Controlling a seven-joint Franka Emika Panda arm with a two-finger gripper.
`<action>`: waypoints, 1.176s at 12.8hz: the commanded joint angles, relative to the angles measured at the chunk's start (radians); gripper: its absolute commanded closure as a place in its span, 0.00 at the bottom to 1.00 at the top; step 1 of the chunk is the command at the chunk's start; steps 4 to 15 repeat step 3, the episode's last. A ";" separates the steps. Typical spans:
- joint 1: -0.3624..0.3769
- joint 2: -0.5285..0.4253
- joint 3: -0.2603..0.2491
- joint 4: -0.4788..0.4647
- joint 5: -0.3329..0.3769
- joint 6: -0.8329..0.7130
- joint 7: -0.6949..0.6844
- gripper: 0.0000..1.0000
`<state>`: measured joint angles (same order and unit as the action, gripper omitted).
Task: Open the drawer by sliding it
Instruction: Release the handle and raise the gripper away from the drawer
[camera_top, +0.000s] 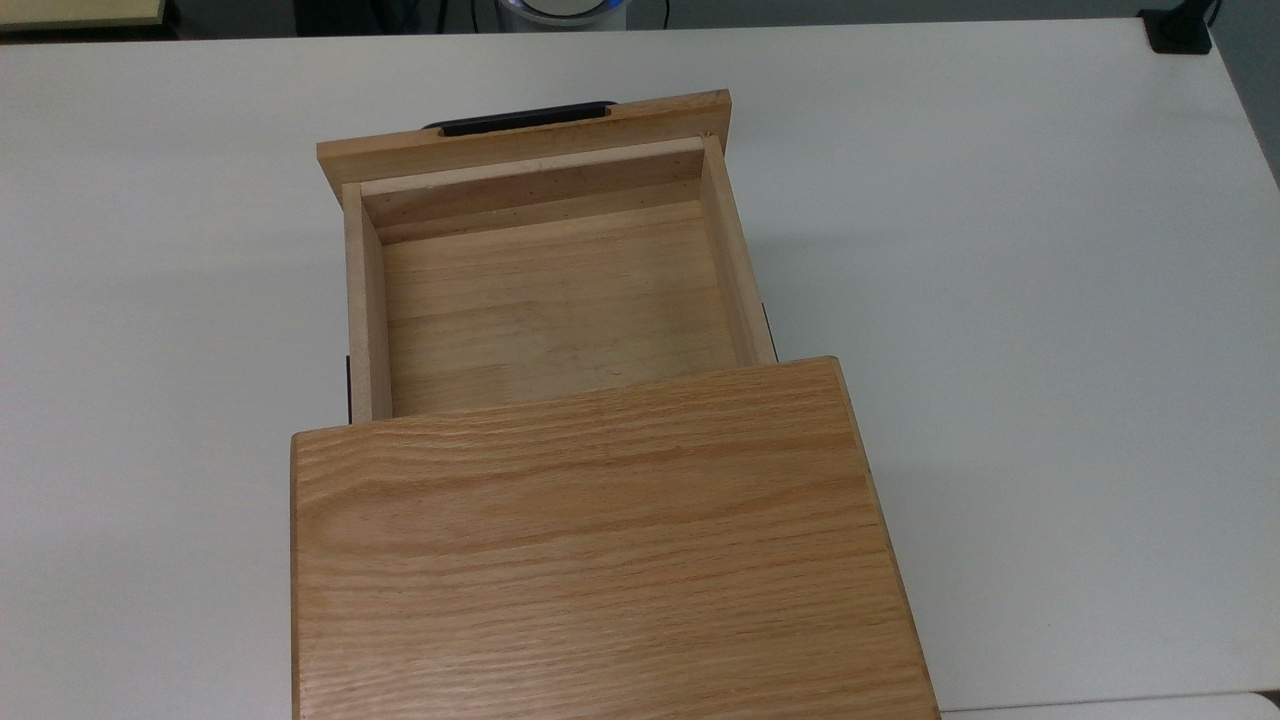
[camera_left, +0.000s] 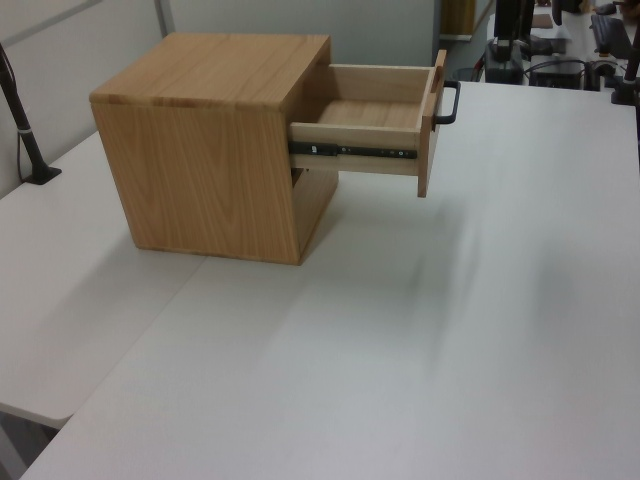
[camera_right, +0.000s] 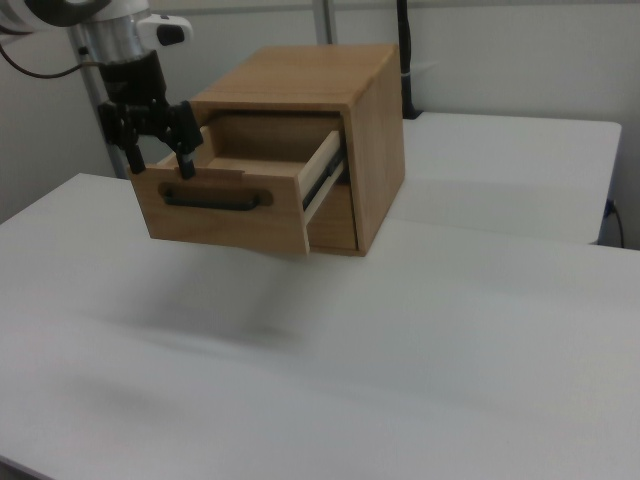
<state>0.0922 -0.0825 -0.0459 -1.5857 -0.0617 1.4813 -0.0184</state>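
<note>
**Drawer pulled out, claw off the handle**

The light oak box-shaped drawer (camera_top: 545, 290) stands slid well out of the oak-grain wooden cabinet (camera_top: 600, 560), its pale plain-wood inside open to view and bare. On its flat front panel sits the wide black bar handle (camera_right: 217, 199). In the right view the black two-finger claw (camera_right: 158, 157) hangs just above the drawer front's upper edge, towards the right view's left end of the handle, its fingers (camera_right: 185, 160) spread apart and gripping nothing. Below the claw the drawer rides on a black metal slide rail (camera_left: 352, 152). The cabinet rests on the white desk (camera_top: 1000, 300) beyond the claw.
</note>
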 joint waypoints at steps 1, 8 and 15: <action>-0.002 0.069 -0.019 0.079 -0.004 -0.035 -0.063 0.00; 0.003 0.079 -0.015 0.087 -0.001 -0.038 -0.055 0.00; 0.003 0.079 -0.015 0.087 -0.001 -0.038 -0.055 0.00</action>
